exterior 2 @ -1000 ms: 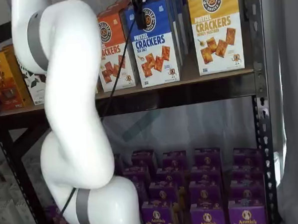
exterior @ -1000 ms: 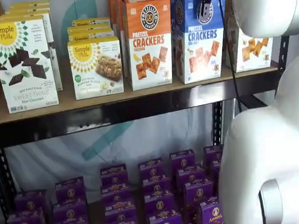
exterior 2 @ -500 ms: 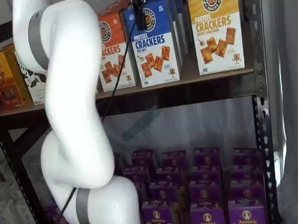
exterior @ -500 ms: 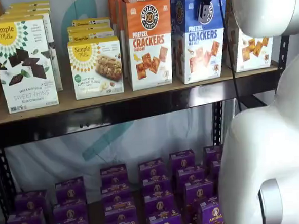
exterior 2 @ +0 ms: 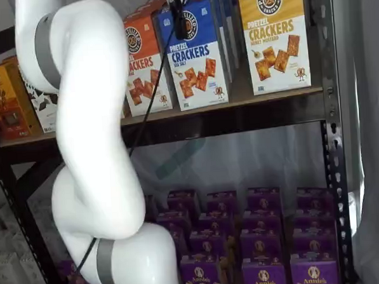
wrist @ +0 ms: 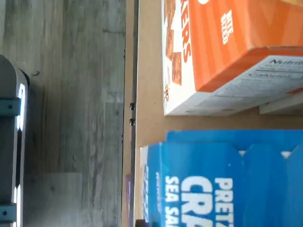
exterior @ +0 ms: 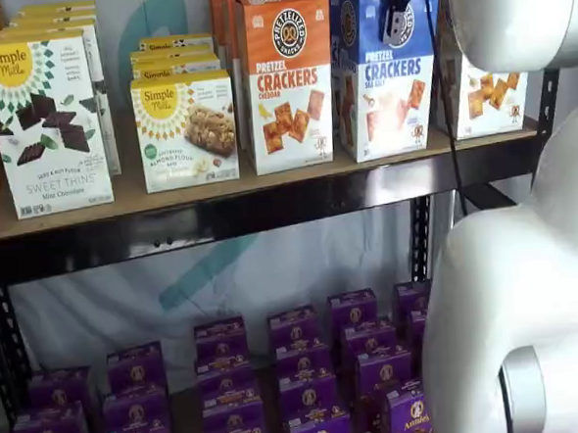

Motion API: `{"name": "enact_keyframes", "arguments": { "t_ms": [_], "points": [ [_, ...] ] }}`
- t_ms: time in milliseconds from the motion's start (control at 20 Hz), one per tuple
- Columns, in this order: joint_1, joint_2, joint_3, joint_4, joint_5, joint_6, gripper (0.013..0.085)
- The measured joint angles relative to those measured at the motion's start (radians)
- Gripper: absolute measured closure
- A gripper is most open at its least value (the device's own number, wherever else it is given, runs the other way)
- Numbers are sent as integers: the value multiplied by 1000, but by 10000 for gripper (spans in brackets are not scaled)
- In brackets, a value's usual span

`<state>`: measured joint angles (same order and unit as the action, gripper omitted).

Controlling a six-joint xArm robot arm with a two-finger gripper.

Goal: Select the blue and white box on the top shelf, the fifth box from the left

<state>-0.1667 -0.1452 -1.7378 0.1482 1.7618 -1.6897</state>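
The blue and white box (exterior: 386,73) stands upright on the top shelf (exterior: 220,216), between an orange-topped box and a yellow-topped one; it shows in both shelf views (exterior 2: 195,59). My gripper (exterior: 395,19) hangs from above in front of the box's upper face, with a cable beside it. Only black fingers (exterior 2: 180,23) show, with no plain gap, so I cannot tell whether it is open or shut. In the wrist view the box's blue top (wrist: 222,179) lies close under the camera, next to the orange box (wrist: 227,47) on the tan board (wrist: 149,94).
The orange cheddar box (exterior: 286,79) stands right beside the blue one, the yellow-topped box (exterior 2: 276,35) on its other side. Simple Mills boxes (exterior: 43,124) fill the shelf's left. Purple boxes (exterior: 299,373) fill the lower level. My white arm (exterior 2: 87,122) covers part of both views.
The black fingers shifted slightly in front of the blue box's top and the arm's elbow moved a little. The box has not moved.
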Motion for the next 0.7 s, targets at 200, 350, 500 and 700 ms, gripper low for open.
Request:
{"name": "enact_keyframes", "arguments": {
  "t_ms": [200, 350, 500, 700],
  "points": [
    [-3, -4, 4, 0, -1, -3, 410],
    [-5, -8, 10, 1, -5, -5, 410],
    [-10, -9, 6, 12, 3, -6, 410],
    [-14, -16, -1, 18, 18, -5, 410]
  ]
}}
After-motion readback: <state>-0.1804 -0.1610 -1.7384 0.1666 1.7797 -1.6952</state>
